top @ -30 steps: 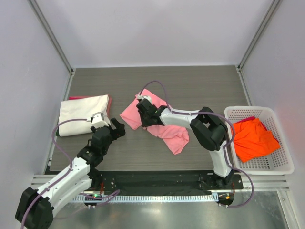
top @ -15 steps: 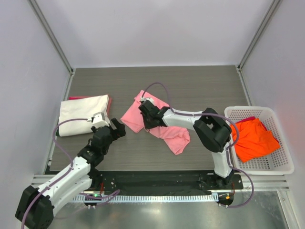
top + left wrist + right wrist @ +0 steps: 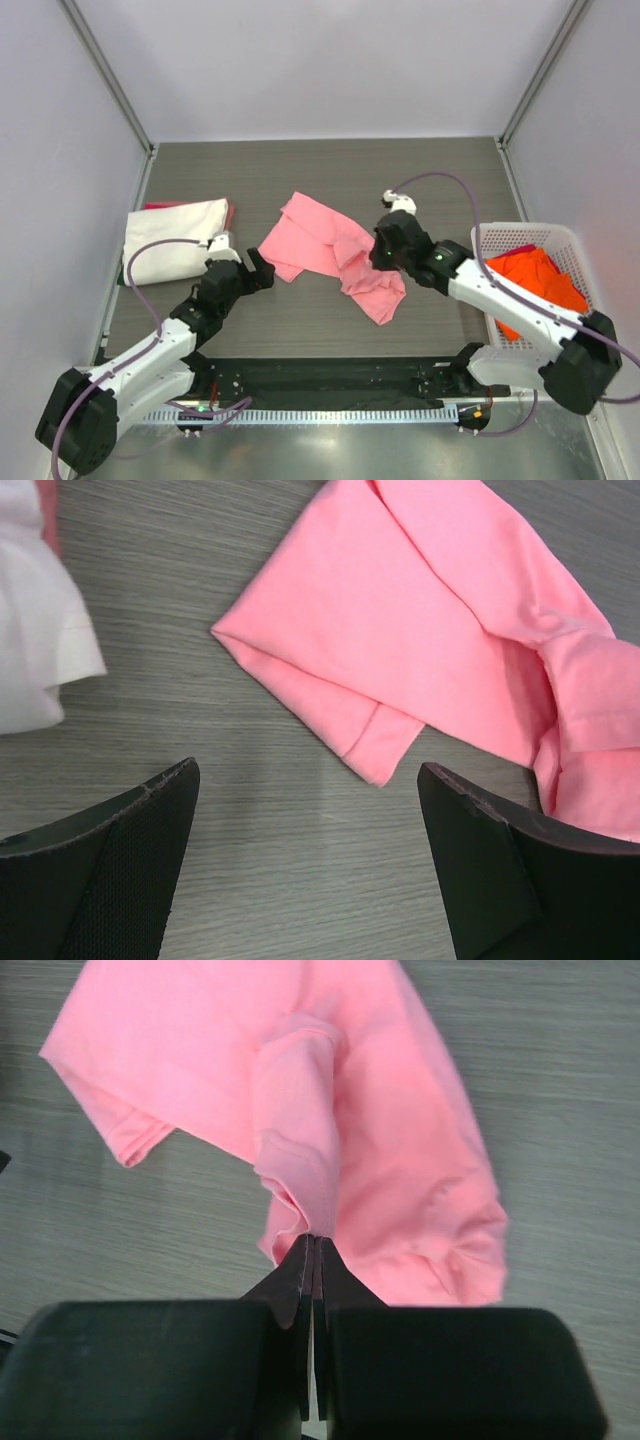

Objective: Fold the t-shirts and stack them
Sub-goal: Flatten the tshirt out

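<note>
A pink t-shirt (image 3: 318,240) lies crumpled and partly spread at the table's middle. My right gripper (image 3: 374,260) is shut on a raised fold at its right side; in the right wrist view the jaws (image 3: 313,1245) pinch pink cloth (image 3: 300,1090) that stretches away from them. My left gripper (image 3: 266,274) stands open just left of the shirt's near-left corner (image 3: 385,742), holding nothing, with bare table between its fingers (image 3: 130,850). A folded cream-white t-shirt (image 3: 170,240) lies at the left on a red one (image 3: 230,212). An orange t-shirt (image 3: 535,285) sits in the basket.
The white mesh basket (image 3: 520,230) stands at the right edge of the table. Metal frame posts rise at the back corners. The white shirt's edge (image 3: 40,650) shows at the left in the left wrist view.
My right gripper closed on the pink shirt and swung right, dragging a fold with it and spreading the cloth. The left gripper edged right toward the shirt's corner.
</note>
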You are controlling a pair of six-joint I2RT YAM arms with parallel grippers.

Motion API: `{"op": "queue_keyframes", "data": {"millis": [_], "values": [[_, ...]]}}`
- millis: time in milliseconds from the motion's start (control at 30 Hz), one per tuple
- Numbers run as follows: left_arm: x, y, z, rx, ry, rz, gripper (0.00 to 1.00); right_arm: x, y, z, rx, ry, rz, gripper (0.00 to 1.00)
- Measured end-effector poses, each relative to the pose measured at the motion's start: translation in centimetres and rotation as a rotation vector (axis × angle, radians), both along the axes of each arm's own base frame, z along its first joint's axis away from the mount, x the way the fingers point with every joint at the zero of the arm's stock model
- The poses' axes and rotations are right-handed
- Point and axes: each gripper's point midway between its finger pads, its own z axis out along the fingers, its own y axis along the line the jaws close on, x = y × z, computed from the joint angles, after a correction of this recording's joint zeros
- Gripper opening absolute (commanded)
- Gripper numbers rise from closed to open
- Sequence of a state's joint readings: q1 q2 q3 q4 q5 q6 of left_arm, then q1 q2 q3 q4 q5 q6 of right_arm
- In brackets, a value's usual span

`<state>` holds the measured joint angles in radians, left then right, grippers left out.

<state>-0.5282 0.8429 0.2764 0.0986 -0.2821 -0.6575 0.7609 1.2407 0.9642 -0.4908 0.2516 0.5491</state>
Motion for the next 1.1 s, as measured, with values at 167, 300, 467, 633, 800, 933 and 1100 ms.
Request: {"op": "queue_keyframes", "data": {"millis": [167,300,467,633,800,933,1100], "values": [[0.1,-1.6,-0.2,-0.017,0.019,-0.076,0.90,-3.5,-1.8,-1.8,0.047,0.082,0.045,0.01],[0.0,-2.3,-0.1,-0.030,0.022,-0.108,0.90,-7.7,0.1,-4.7,0.048,0.203,0.196,0.04],[0.1,-2.6,0.6,-0.049,-0.002,-0.125,0.90,-11.3,1.0,-6.5,0.045,0.286,0.303,0.47],[0.1,-3.0,1.1,-0.061,-0.017,-0.143,0.90,-11.6,0.7,-7.3,0.038,0.294,0.301,0.57],[0.1,-3.1,1.2,-0.057,-0.022,-0.154,0.90,-11.1,1.4,-7.1,0.045,0.255,0.311,0.57],[0.1,-3.1,1.2,-0.056,-0.023,-0.156,0.90,-10.7,1.6,-8.6,-0.009,0.261,0.299,0.55],[0.1,-3.2,1.2,-0.057,-0.023,-0.159,0.90,-10.7,0.7,-11.9,-0.138,0.309,0.268,0.55]]}}
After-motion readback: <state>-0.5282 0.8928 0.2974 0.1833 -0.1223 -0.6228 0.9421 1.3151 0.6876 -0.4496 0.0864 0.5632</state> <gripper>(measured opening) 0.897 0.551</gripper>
